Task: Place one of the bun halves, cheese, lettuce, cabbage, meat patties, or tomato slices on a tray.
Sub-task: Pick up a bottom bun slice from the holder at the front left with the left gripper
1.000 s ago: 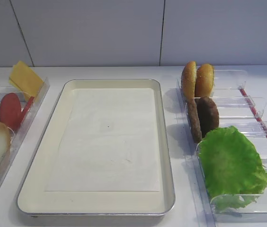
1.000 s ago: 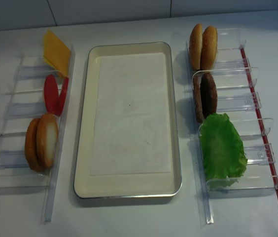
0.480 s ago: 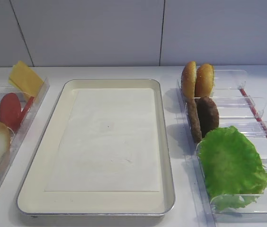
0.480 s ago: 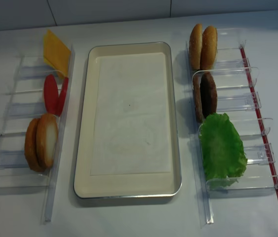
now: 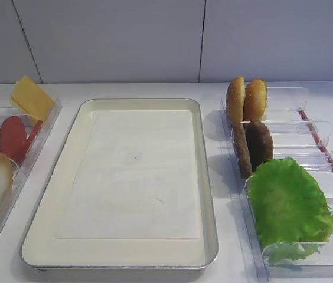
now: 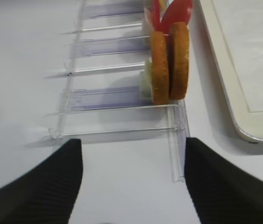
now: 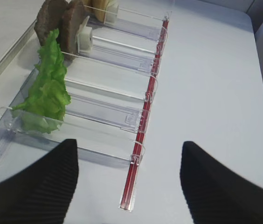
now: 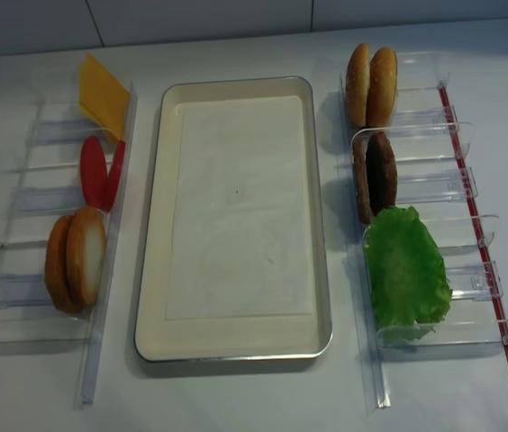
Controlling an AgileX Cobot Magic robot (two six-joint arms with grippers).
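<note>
**Both grippers wide open, tray bare, nothing picked**

The right gripper (image 7: 129, 186) hangs with its two black ribbed fingers (image 7: 33, 186) spread wide and nothing between them, above the near end of the right-hand clear plastic compartment bin (image 7: 122, 116), whose outer edge carries a red strip. The left gripper (image 6: 134, 186) is likewise spread and empty, poised at the near end of the left-hand clear plastic bin (image 6: 117, 100).

Just ahead of the left fingers stand two round bun halves (image 6: 169, 60) on edge, golden-brown crust outward, pale cut face showing in the high view. Beyond them are the round flat red tomato slices (image 8: 94, 171), then the thin square slice of yellow cheese (image 8: 103, 94) at the far end.

On the right, nearest first: the large ruffled bright green lettuce leaf (image 7: 50, 88), soft and floppy; the dark brown rough-surfaced meat patties (image 8: 376, 175); and two golden-orange buns (image 8: 371, 85) on edge.

Between the bins lies the large shallow metal tray (image 8: 153, 225) with rounded corners, cream inside, its pale paper liner holding nothing.

The step, as I judge it, is the first pick. A bun half looks the easiest target: firm and directly in line with the left gripper. Close across its flat faces, lift clear of the divider, then lay it flat on the liner.
</note>
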